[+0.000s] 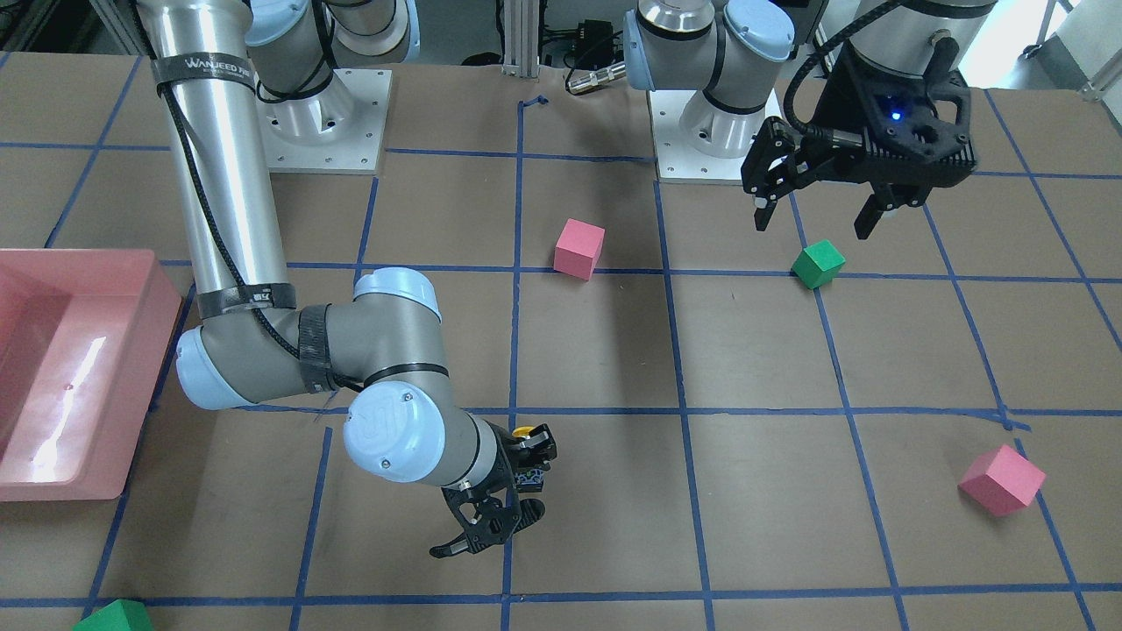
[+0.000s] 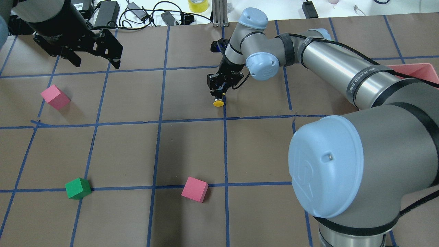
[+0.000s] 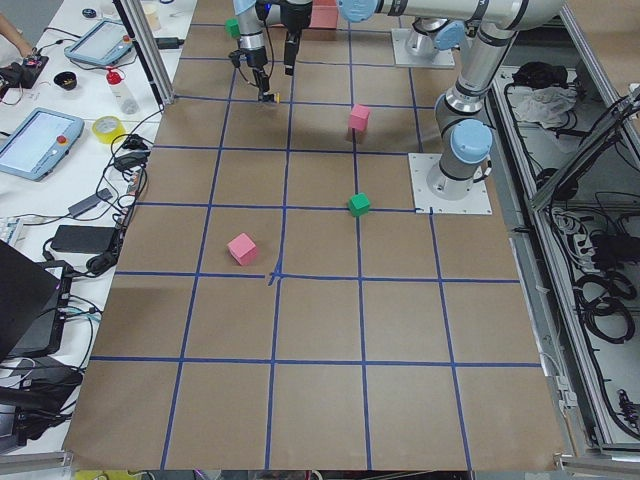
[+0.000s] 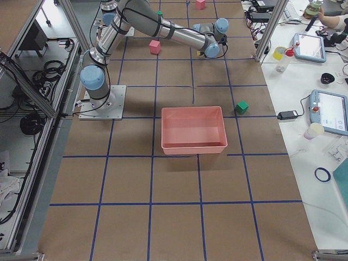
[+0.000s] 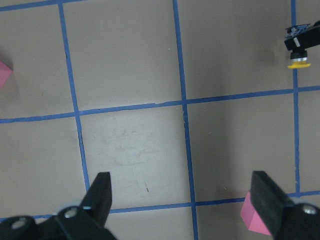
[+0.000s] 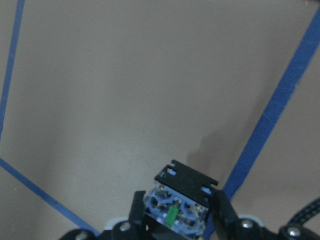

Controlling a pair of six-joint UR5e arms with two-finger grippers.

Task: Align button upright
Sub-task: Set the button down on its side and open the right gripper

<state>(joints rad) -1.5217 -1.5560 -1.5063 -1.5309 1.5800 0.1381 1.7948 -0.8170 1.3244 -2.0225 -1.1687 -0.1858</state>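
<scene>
- Overhead, we see the right gripper (image 2: pixel 219 90) clamped on the button (image 2: pixel 218 102), upper centre, its yellow cap showing just below the gripper.
- The right wrist view shows us the button's blue terminal end.
- Our left gripper (image 5: pixel 182 192) hangs spread wide, empty.

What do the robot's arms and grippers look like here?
Silver tubes, grey joints, light-blue caps on both. The right arm carries a strapped black cable and a band lettered WANJEED. The left gripper and right gripper are black; the left's housing shows a blue light.
</scene>
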